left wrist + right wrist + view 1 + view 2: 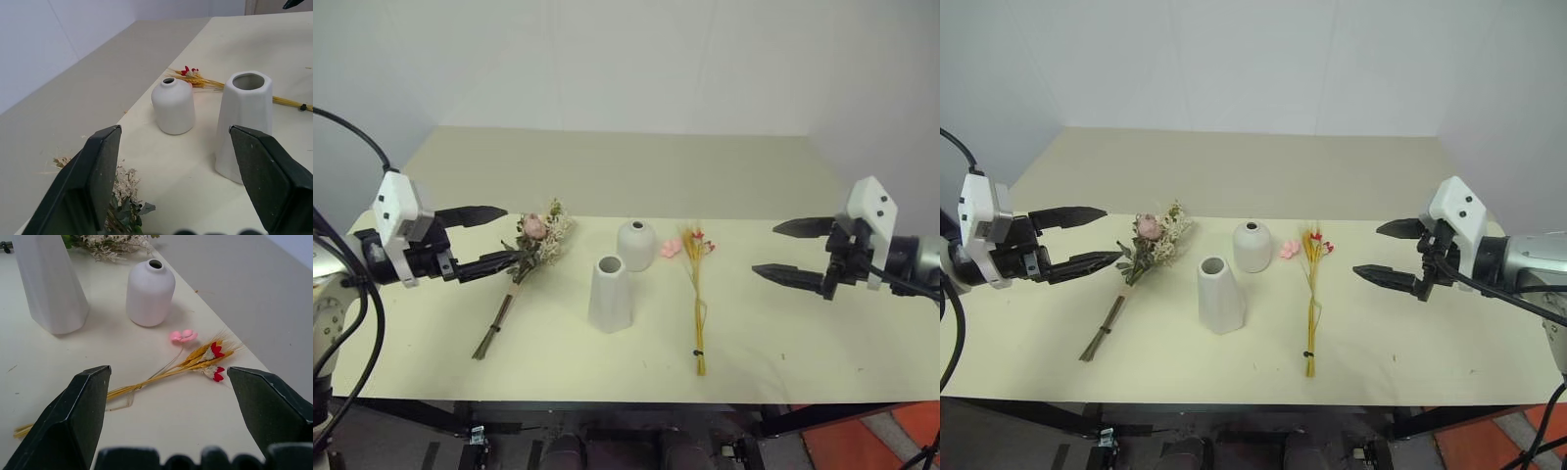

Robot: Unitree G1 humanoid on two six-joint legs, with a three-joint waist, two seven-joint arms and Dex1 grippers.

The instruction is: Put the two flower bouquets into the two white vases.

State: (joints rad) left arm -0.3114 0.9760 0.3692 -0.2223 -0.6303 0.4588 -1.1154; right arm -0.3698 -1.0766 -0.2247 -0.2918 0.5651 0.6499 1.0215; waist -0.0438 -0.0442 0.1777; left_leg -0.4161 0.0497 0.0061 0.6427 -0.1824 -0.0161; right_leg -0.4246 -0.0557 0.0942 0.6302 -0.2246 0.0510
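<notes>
A: Left gripper (pixel 494 238)?
B: Spread wide, empty, by the bushy bouquet (pixel 530 247) lying on the table (pixel 783 343).
A: Middle?
B: Tall vase (pixel 609 294), round vase (pixel 635 245) behind, wheat bouquet (pixel 696 294) lying flat beside.
A: Right gripper (pixel 788 251)?
B: Spread wide, empty, well apart.

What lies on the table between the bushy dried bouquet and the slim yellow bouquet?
Both white vases: the taller tapered vase nearer the camera and the short round vase behind it, standing between the bushy bouquet and the slim yellow bouquet, as the left eye view shows.
</notes>
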